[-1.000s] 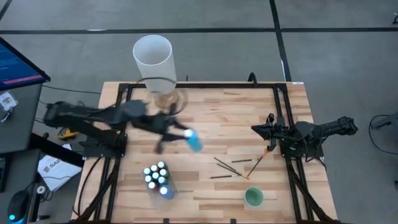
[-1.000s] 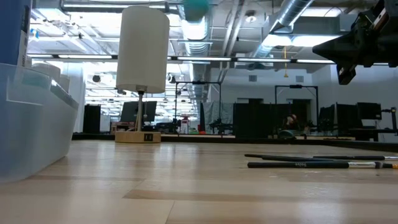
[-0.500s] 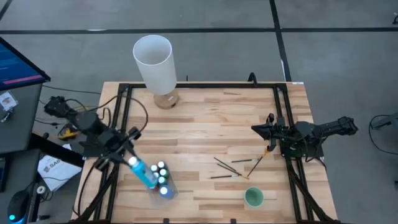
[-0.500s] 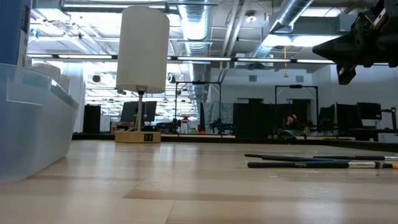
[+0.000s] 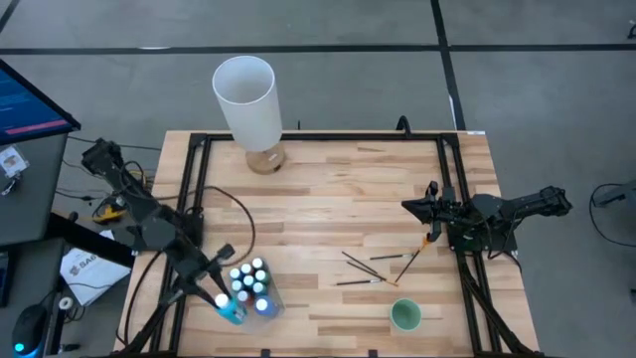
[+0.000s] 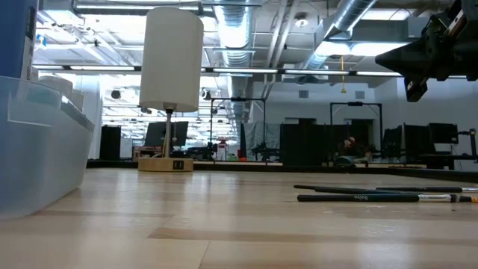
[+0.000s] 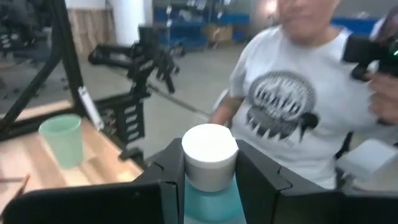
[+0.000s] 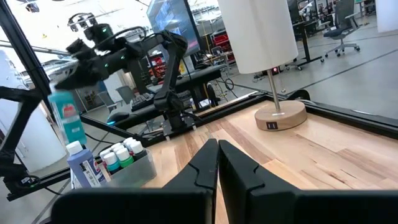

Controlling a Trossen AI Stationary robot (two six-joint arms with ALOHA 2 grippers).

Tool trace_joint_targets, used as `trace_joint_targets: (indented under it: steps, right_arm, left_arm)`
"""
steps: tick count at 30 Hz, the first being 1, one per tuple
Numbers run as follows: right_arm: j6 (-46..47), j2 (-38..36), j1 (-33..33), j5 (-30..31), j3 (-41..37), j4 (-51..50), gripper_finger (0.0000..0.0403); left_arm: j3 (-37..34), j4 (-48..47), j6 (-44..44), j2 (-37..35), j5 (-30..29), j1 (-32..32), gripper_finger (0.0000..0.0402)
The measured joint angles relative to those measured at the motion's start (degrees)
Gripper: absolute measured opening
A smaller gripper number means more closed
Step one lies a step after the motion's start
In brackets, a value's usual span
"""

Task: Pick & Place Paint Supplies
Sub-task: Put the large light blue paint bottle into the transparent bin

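A white cylinder (image 5: 245, 99) on a wooden base stands at my desk's (image 5: 328, 179) far edge, toward the left corner. A green cup (image 5: 405, 315) sits near the near edge, right of centre. A person (image 7: 297, 93) in a white T-shirt stands beyond.

Robotics lab, open-plan industrial hall: exposed ceiling ducts (image 6: 246, 33), a wood desk (image 5: 328, 189) in a black frame, a monitor (image 8: 171, 25), other dark rigs behind, probably more robot stations. A person (image 7: 292, 93) stands close by.
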Motion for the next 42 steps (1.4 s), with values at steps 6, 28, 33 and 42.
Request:
trace_joint_targets:
  steps: [6, 28, 33, 42]
  right_arm:
    - [0.01, 0.0, 0.0, 0.0, -0.01, 0.01, 0.0008]
    - [0.01, 0.0, -0.01, -0.01, 0.0, -0.01, 0.0008]
    - [0.01, -0.02, 0.0, 0.0, -0.01, -0.01, 0.0008]
    - [0.01, 0.0, 0.0, -0.02, -0.01, -0.01, 0.0008]
  left_arm:
    - [0.0, 0.69, 0.27, 6.58, -3.46, -1.63, 0.0082]
    - [0.02, 2.23, 1.88, 16.0, -6.56, -2.1, 0.0086]
    - [0.04, 2.55, 1.94, 16.0, -6.56, -2.1, 0.0087]
    - [-0.77, 4.82, 2.86, 16.4, -6.55, -2.14, 0.0088]
